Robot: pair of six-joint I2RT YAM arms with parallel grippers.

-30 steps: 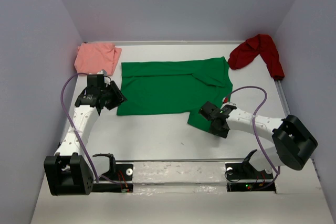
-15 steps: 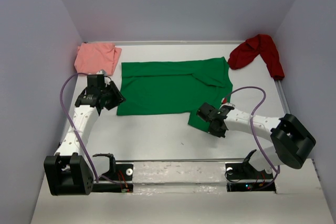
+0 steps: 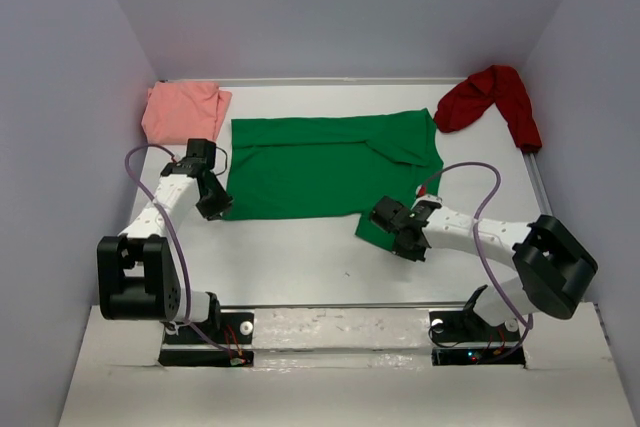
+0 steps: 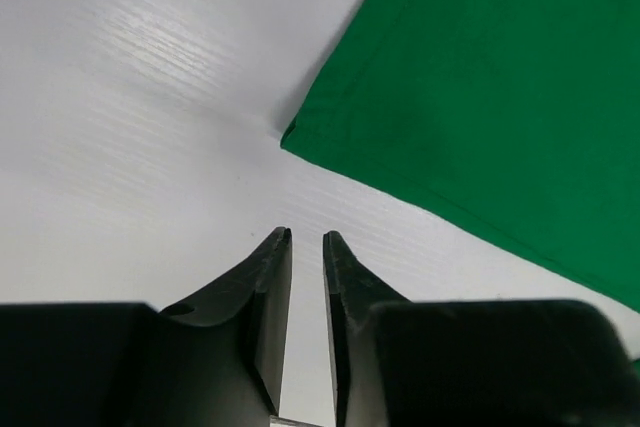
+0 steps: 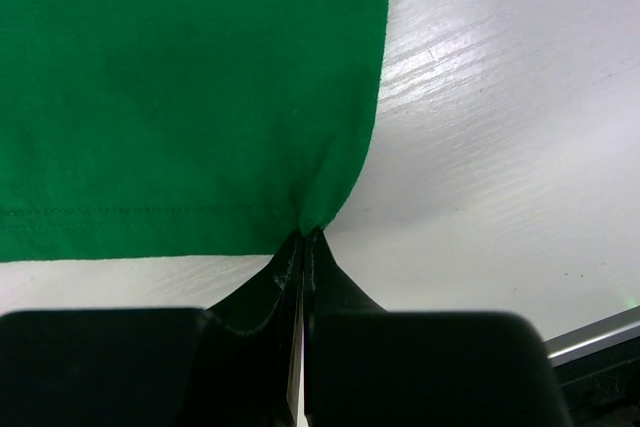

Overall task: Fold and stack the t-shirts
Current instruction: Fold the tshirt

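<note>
Green t-shirt (image 3: 330,167) corner, right jaws now clamped

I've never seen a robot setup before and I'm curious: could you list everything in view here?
green t-shirt: one, bright green, spread flat mid-table
salmon-pink t-shirt: one, salmon-pink, bunched at the far left corner
dark red t-shirt: one, dark red, crumpled at the far right corner
table: one, white, under everything
walls: three, pale lilac-grey, around the table
arms: two, white and black, near edge
cables: two, purple, one per arm
left gripper: one, black, slightly open, empty, by the shirt's near left corner
right gripper: one, black, pinching the green t-shirt's near right edge
</note>
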